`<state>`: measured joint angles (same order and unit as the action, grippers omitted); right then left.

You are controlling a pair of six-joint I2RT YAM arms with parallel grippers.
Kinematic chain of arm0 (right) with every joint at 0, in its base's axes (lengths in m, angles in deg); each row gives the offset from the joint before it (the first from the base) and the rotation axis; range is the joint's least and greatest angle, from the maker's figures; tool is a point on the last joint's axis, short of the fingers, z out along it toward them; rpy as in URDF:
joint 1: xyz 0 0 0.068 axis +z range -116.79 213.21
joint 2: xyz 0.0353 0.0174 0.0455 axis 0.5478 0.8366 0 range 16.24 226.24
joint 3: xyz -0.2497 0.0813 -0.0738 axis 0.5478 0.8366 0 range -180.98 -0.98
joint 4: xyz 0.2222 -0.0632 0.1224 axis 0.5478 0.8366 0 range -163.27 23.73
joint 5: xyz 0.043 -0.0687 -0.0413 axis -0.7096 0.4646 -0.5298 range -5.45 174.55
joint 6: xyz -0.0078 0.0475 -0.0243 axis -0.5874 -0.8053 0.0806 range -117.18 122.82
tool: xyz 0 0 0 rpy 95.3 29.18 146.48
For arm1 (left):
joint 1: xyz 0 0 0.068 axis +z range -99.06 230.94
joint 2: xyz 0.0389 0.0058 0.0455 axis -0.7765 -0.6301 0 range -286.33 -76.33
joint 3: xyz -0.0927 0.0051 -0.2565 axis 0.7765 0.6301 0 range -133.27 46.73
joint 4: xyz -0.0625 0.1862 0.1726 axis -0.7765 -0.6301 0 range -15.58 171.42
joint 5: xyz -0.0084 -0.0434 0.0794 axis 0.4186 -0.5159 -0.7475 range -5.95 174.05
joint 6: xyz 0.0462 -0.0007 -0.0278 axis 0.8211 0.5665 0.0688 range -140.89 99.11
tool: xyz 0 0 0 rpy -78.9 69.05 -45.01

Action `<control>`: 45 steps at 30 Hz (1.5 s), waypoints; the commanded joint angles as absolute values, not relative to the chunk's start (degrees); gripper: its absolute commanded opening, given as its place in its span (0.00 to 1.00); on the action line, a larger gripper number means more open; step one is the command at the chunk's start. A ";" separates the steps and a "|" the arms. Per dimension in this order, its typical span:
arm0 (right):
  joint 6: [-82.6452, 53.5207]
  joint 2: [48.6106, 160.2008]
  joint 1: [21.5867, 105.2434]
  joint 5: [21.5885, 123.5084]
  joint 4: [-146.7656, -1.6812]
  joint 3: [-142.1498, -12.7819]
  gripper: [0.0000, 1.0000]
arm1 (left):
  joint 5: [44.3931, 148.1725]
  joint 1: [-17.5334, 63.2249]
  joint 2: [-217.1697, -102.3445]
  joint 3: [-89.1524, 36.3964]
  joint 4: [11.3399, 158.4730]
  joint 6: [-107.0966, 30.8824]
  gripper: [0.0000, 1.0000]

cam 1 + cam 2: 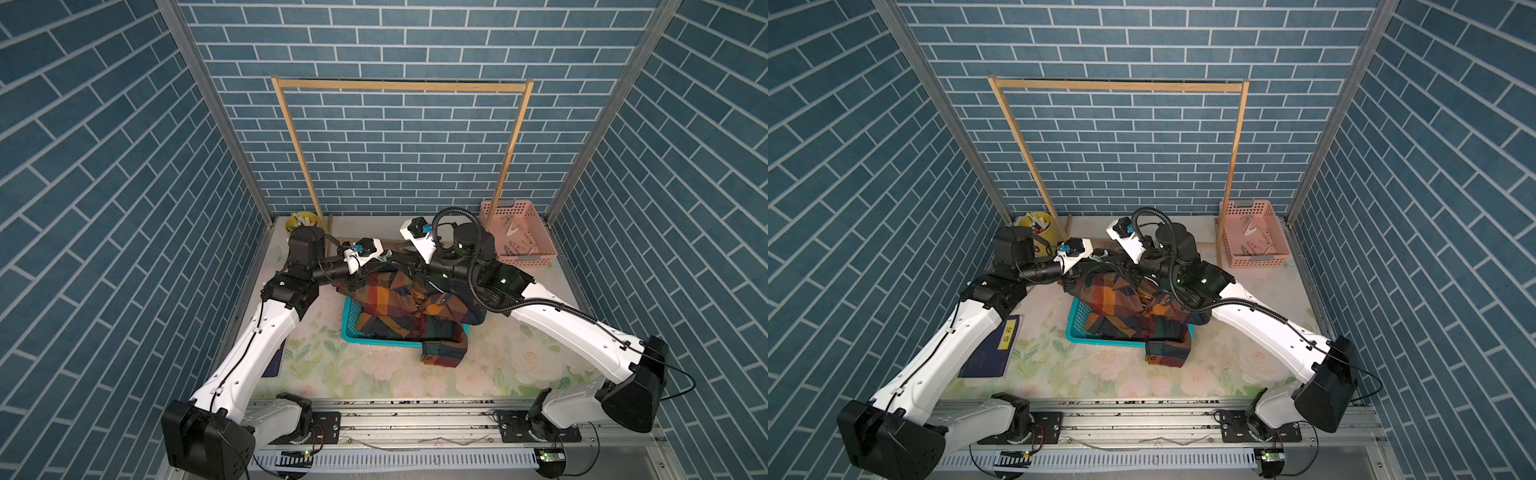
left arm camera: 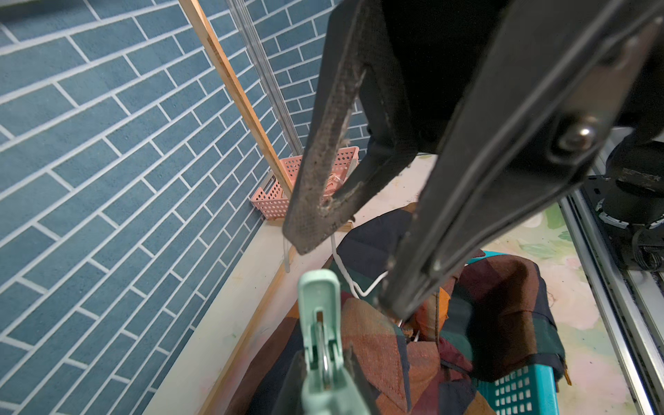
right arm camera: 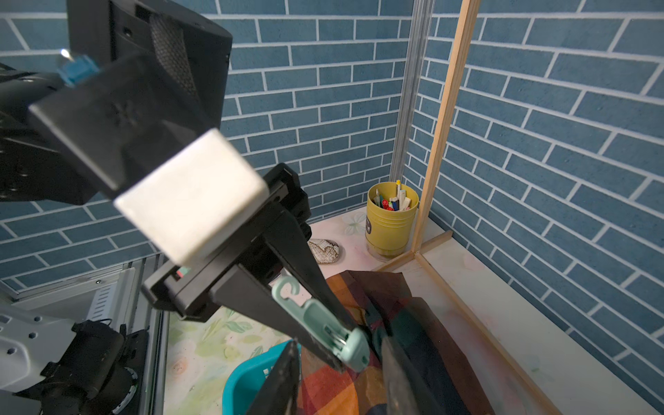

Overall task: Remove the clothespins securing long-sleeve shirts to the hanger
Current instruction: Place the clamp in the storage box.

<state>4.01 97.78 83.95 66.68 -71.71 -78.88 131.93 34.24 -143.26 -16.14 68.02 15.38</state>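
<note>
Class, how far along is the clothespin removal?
Done: shirt and hanger lie over the teal basket. In hand: left gripper clamps the mint clothespin, apparently clear of the cloth; right gripper is closing in on the pin. Left: dropping this pin; no other pin shows.

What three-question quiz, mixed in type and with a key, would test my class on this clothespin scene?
1. True or false: the left claw is shut on the mint-green clothespin.
2. Choose one: the basket under the heaped plaid shirt is A) pink, B) teal, C) yellow.
3. Short answer: do the fingers of the right claw stand together or apart?

Key: 1 true; 2 B; 3 apart.
</note>
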 commanded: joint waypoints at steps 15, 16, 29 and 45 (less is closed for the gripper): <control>-2.49 102.33 84.36 69.17 -77.90 -79.42 0.18 | 132.08 33.92 -142.09 -15.32 69.82 13.72 0.00; -2.58 102.44 84.38 69.04 -77.96 -79.53 0.08 | 132.06 33.89 -142.16 -15.28 69.74 13.74 0.00; -0.93 100.53 84.52 75.21 -76.46 -80.41 0.00 | 130.38 33.92 -141.53 -15.50 68.15 14.93 0.98; -1.15 88.24 56.05 85.99 -56.65 -81.51 0.00 | 108.24 34.92 -138.98 -20.33 73.51 -3.93 0.99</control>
<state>0.74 88.64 61.03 83.97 -63.40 -82.03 117.29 34.30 -138.87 -16.91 71.14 5.46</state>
